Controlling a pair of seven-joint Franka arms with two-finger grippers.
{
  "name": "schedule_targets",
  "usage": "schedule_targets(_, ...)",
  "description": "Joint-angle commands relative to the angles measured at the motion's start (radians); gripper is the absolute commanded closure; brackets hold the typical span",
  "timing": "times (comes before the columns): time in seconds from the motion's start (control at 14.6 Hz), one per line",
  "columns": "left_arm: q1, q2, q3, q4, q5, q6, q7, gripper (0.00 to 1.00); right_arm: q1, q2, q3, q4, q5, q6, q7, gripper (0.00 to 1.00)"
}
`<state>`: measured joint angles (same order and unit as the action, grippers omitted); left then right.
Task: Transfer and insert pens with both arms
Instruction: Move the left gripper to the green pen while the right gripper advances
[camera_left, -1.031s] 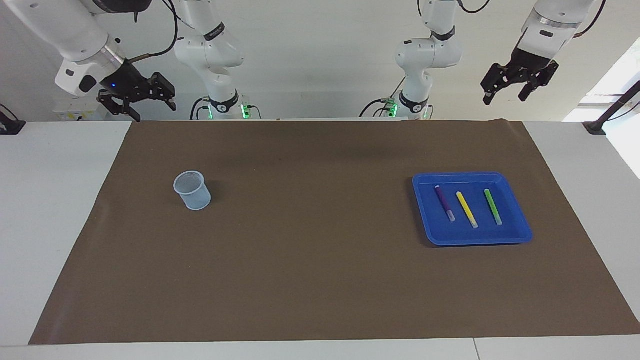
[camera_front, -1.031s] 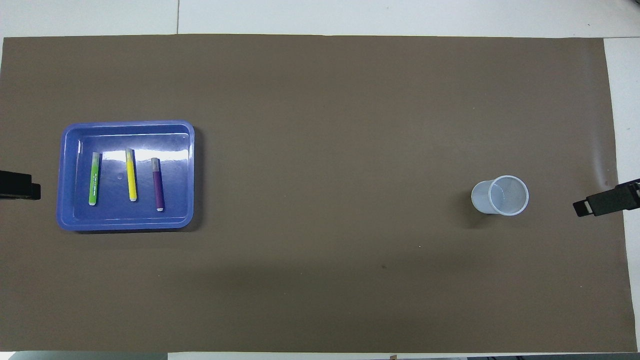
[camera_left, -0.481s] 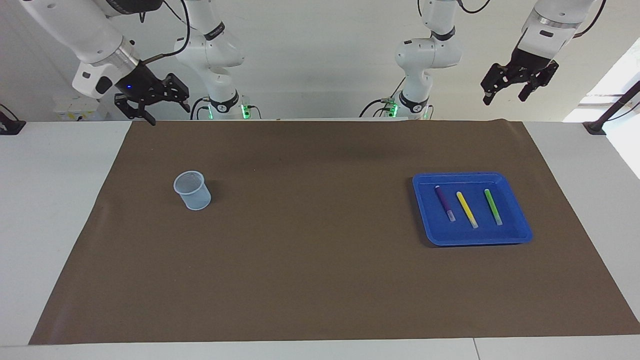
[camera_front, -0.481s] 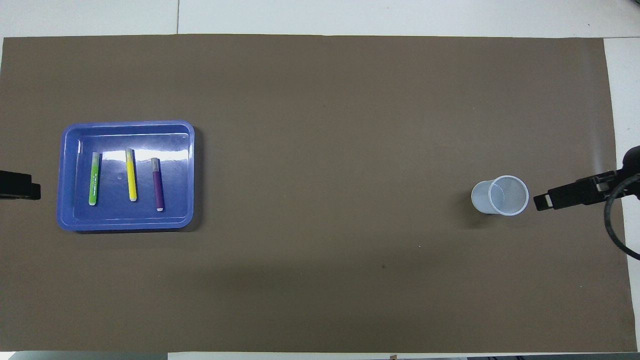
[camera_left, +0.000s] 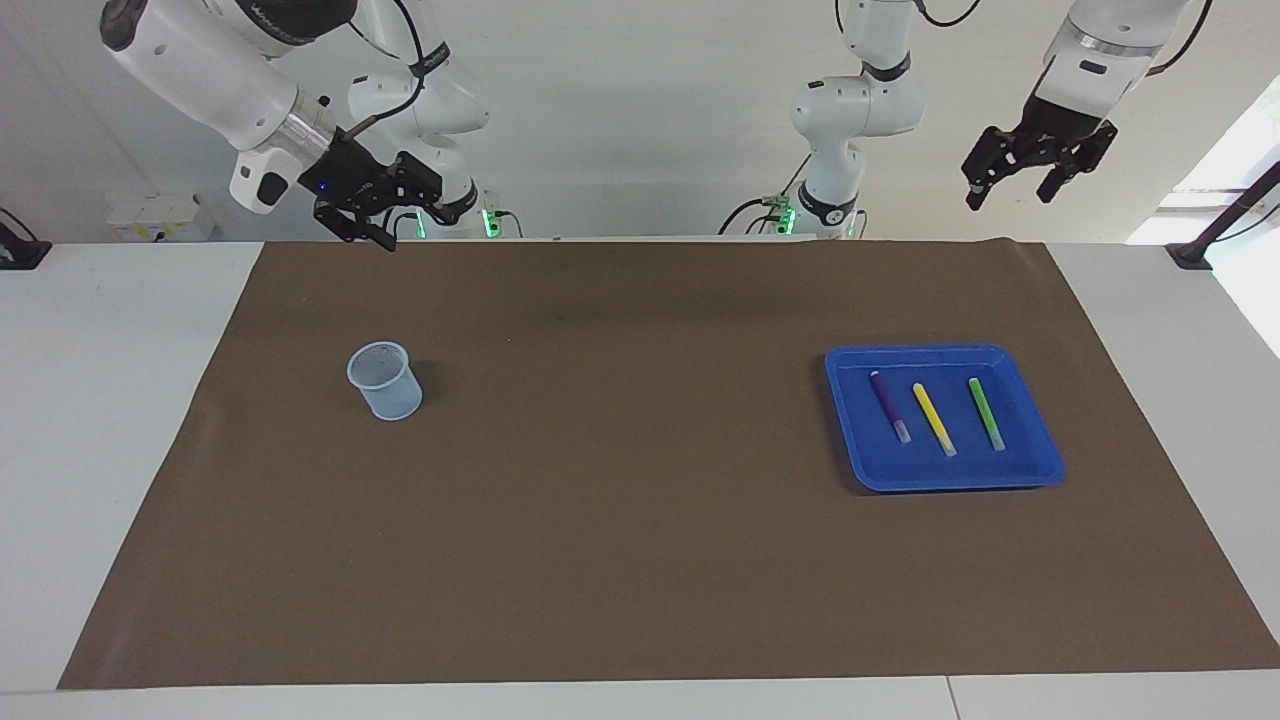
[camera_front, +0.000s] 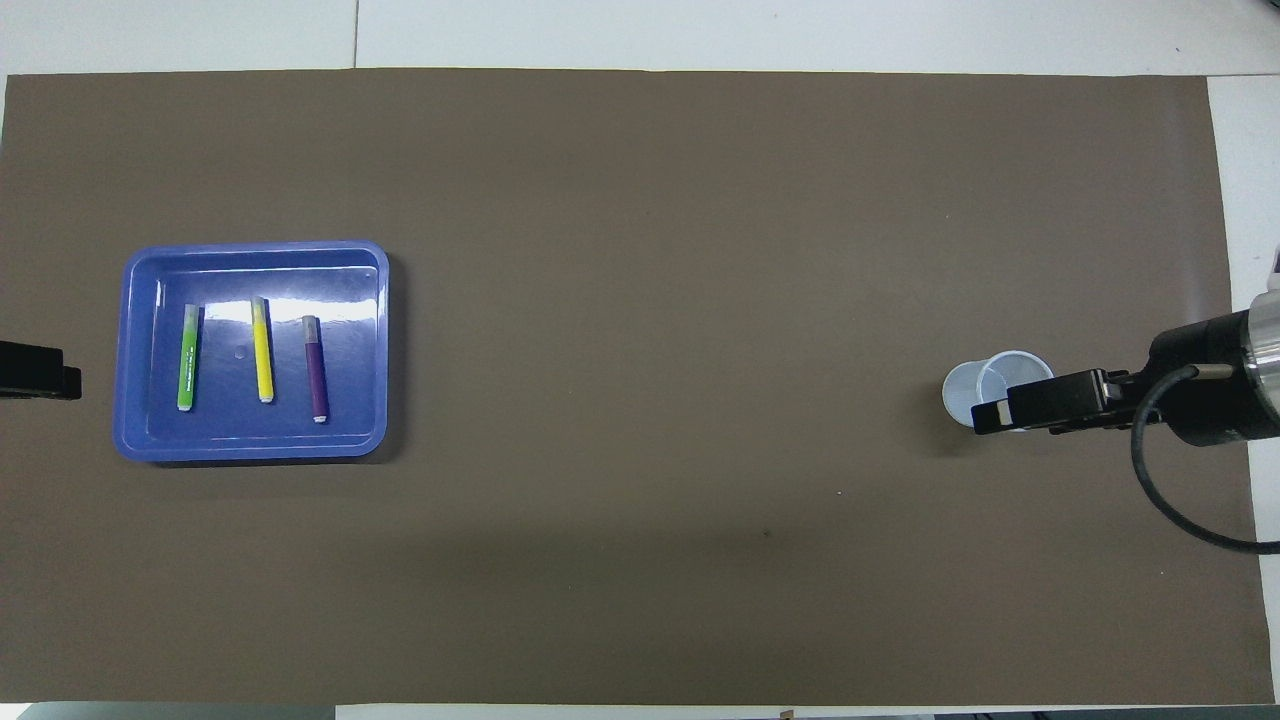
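Three pens in the tray, both claws raised and holding nothing.

The purple pen (camera_left: 888, 406), yellow pen (camera_left: 934, 419) and green pen (camera_left: 986, 413) lie side by side in the blue tray (camera_left: 1040, 470) toward the left arm's end of the surface. The left claw (camera_left: 1012, 186) hangs spread. The right claw (camera_left: 385, 222), spread, is high over the clear plastic cup (camera_left: 385, 381).

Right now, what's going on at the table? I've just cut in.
Nothing is held. The purple pen, yellow pen and green pen lie side by side in the blue tray at the left arm's end. The clear cup stands upright and empty at the right arm's end. The right gripper hangs open, raised above the cup. The left gripper waits open, high up.
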<state>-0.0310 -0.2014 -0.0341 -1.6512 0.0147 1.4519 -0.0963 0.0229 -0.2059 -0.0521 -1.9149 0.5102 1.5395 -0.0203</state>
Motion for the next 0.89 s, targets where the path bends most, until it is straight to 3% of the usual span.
schedule_targets(0.0,0.002,-0.013,-0.001,-0.002,0.011,-0.018,-0.003,0.00,0.023,-0.033,0.002,-0.042,0.051,0.027,0.149,0.00)
schedule_targets(0.14,0.000,-0.013,-0.001,-0.002,0.011,-0.018,-0.003,0.00,0.028,-0.033,0.002,-0.042,0.067,0.042,0.221,0.00)
schedule_targets(0.82,0.002,-0.043,-0.001,-0.001,0.011,-0.041,-0.003,0.00,0.064,-0.029,0.009,-0.045,0.108,0.091,0.206,0.00)
